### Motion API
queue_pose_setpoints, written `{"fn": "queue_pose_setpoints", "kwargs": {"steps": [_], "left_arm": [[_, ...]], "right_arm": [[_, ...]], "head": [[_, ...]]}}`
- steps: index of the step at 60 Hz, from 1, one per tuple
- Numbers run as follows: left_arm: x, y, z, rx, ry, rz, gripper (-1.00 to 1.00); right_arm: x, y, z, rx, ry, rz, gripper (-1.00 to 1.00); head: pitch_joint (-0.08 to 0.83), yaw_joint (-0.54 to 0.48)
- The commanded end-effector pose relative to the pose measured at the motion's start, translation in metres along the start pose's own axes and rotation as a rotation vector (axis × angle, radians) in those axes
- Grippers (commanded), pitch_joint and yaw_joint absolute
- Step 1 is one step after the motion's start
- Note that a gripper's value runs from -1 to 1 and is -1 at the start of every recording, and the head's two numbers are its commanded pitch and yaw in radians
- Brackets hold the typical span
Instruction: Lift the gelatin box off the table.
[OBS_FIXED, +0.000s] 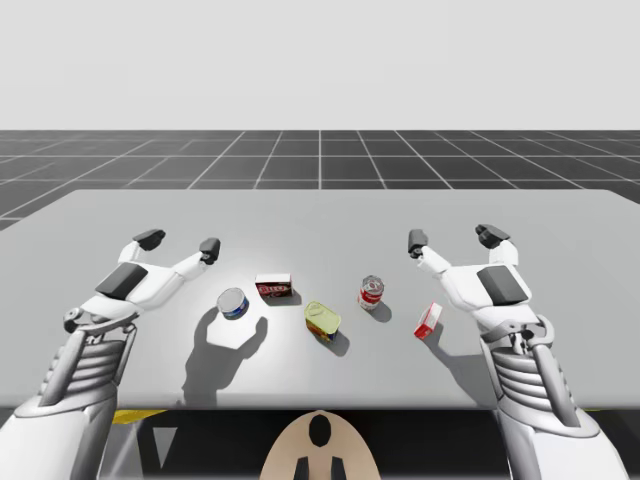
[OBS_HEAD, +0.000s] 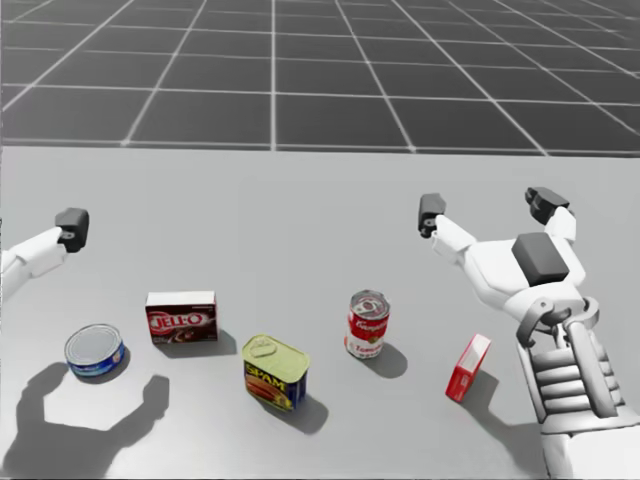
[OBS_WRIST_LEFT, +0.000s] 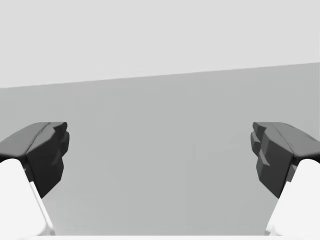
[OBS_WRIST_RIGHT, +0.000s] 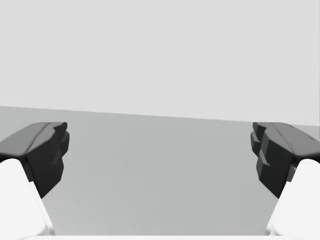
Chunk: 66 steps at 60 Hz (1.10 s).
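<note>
Beside the right arm, your small red-and-white cardboard gelatin box (OBS_HEAD: 467, 367) stands on edge: likely light and stiff, so pinch its broad faces; the right gripper (OBS_FIXED: 453, 238) and left gripper (OBS_FIXED: 180, 243) gape wide, empty.

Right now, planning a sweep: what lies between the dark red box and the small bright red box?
The red-and-white can stands between them, with the yellow tin just nearer me; the head view shows it.

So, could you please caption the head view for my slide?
Bright red rectangular gelatin box untouched on the grey table, my open right fingers hovering well away.
</note>
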Motion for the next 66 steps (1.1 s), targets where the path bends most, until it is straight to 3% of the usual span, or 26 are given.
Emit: {"fn": "queue_pose_setpoints", "kwargs": {"steps": [1, 22, 30, 41, 45, 48, 57, 66], "left_arm": [[0.002, 0.0, 0.001, -0.002, -0.007, -0.002, -1.0], [0.005, -0.003, 0.002, -0.013, -0.018, 0.003, -1.0], [0.005, -0.003, 0.001, -0.013, -0.018, -0.001, -1.0], [0.005, -0.005, 0.003, -0.007, -0.017, 0.001, -1.0], [0.005, -0.005, 0.003, -0.006, -0.015, 0.001, -1.0], [0.005, -0.005, 0.004, -0.006, -0.015, 0.003, -1.0], [0.005, -0.005, 0.004, -0.004, -0.013, 0.007, -1.0], [0.005, -0.006, 0.004, -0.003, -0.011, 0.009, -1.0]], "right_arm": [[0.001, 0.0, 0.0, -0.001, -0.001, 0.003, -1.0], [0.0, 0.0, 0.0, 0.008, 0.004, 0.004, -1.0], [0.004, 0.005, 0.004, 0.044, 0.018, -0.02, -1.0], [0.011, -0.002, 0.02, 0.096, 0.063, -0.057, -1.0], [0.01, -0.008, 0.029, 0.133, 0.063, -0.018, -1.0], [0.007, -0.013, 0.038, 0.16, 0.058, -0.018, -1.0], [-0.004, -0.038, 0.067, 0.282, 0.076, 0.099, -1.0], [-0.012, -0.05, 0.092, 0.463, 0.131, 0.116, -1.0]], "head": [[0.558, -0.18], [0.745, -0.38], [0.745, -0.38], [0.741, -0.37], [0.741, -0.37], [0.741, -0.37], [0.741, -0.37], [0.74, -0.38]]}}
